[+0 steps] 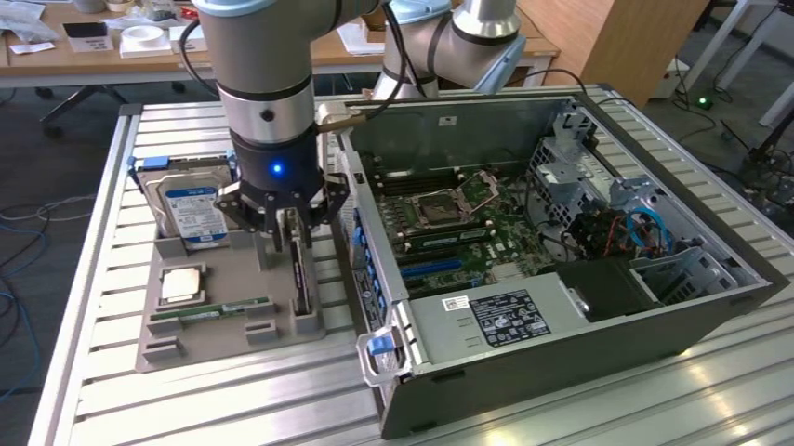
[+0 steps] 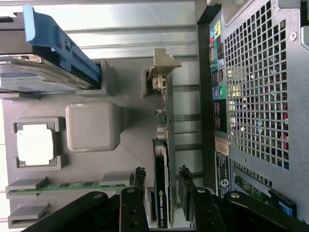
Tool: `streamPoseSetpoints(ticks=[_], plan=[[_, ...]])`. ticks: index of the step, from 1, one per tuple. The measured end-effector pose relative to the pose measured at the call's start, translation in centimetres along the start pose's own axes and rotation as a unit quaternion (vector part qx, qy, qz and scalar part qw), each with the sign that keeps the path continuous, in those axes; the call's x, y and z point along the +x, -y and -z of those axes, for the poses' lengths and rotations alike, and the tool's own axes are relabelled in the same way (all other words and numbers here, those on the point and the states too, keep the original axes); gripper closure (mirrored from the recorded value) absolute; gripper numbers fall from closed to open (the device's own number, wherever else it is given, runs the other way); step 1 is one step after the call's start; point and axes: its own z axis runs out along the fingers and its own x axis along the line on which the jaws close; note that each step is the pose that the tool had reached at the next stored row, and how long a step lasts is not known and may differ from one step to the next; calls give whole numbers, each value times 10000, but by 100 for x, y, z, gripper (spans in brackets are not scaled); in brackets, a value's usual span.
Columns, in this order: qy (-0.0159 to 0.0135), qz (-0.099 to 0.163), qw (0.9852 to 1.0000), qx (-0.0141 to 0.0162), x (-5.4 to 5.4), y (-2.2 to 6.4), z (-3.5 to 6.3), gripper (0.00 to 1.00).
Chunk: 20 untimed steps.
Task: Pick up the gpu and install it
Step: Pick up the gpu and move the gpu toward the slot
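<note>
My jaws are released and hang over the grey tray (image 1: 211, 344) on the worktop (image 1: 186, 409). Their black fingers (image 2: 186, 181) straddle the gpu (image 1: 299, 274), one on each side, with a gap showing either way. The gpu (image 2: 161, 203) stands on its edge in a slot along the tray's side, its metal bracket at the tray's corner post. On its black face I read a green logo and white lettering, "NVIDIA QUADRO". Also in the tray are a hard drive (image 1: 192, 204) with a blue-and-white label, a silver processor chip (image 1: 182, 283) and a green memory stick (image 1: 223, 309). The open computer case (image 1: 559, 353) stands just beside the tray, and the writing on its power-supply label (image 1: 507, 316) is too small to read.
</note>
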Motion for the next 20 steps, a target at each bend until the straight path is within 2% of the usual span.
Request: streamPoseSetpoints(ticks=[20], plan=[[1,1,10000,0,-4,1,-31,58]])
